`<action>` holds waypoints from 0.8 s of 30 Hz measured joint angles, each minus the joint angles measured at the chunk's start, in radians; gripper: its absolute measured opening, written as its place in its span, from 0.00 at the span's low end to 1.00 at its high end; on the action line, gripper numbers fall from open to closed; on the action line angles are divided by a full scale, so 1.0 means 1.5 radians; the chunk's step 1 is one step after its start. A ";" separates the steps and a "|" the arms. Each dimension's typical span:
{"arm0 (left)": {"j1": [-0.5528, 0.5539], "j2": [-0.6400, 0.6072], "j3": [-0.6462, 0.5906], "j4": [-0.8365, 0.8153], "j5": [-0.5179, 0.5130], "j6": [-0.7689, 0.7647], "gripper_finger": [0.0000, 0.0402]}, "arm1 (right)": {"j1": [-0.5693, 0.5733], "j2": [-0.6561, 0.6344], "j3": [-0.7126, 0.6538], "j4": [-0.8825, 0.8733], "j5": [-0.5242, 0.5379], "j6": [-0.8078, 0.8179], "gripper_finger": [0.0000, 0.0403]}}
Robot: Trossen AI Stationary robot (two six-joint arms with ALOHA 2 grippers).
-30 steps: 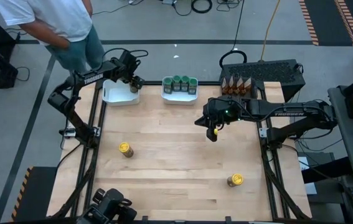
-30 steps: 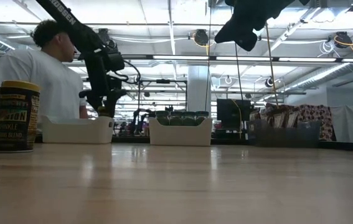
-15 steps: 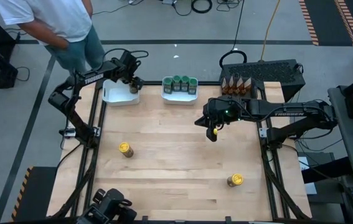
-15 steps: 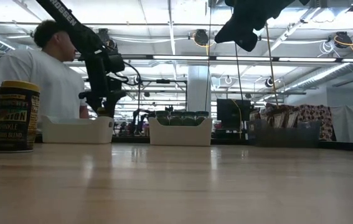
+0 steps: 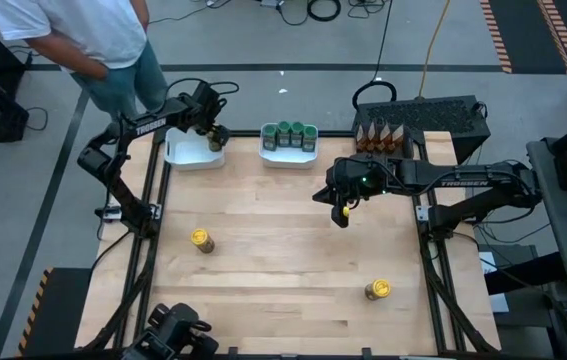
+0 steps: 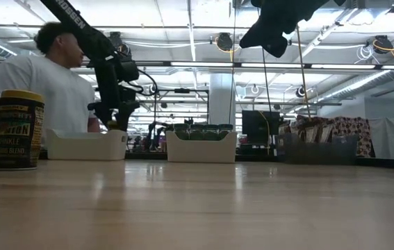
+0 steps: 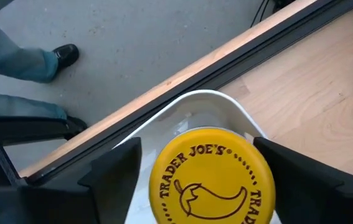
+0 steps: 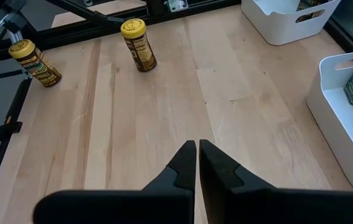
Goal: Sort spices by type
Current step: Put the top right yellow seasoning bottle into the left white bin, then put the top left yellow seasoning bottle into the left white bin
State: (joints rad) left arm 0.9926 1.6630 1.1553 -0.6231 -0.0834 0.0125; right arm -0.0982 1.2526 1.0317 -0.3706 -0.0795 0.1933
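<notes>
Nearly sorted: three yellow-lidded jars left on the counter [image 5: 283,250].
Left claw [image 5: 214,138] spread around a yellow-lidded jar [image 7: 211,176] above the white tray [image 5: 185,154]; right claw [image 5: 344,215] shut, empty.

Yellow-lid jars [image 5: 200,239]: four. Green-lid jars [image 5: 290,133]: four.

The right gripper [image 8: 197,155] hangs pinched together above the bare wooden desk [image 8: 164,106]. Three yellow-lidded jars [image 8: 138,45] [image 8: 34,63] stand upright, apart. White trays [image 8: 344,134] sit at the edge.
</notes>
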 joint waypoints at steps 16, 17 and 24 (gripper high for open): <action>0.000 -0.044 0.035 -0.019 -0.015 0.019 0.86 | 0.000 0.000 0.000 0.000 0.000 -0.002 0.00; 0.000 -0.052 0.038 -0.023 -0.015 0.018 0.86 | 0.000 0.000 0.000 0.000 0.000 -0.002 0.00; -0.008 -0.143 0.059 -0.133 0.051 0.013 0.86 | 0.000 0.000 0.000 0.000 0.000 -0.016 0.00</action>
State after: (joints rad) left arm 0.9807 1.4482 1.2434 -0.8232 -0.0070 0.0316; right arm -0.0982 1.2526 1.0317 -0.3710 -0.0795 0.1692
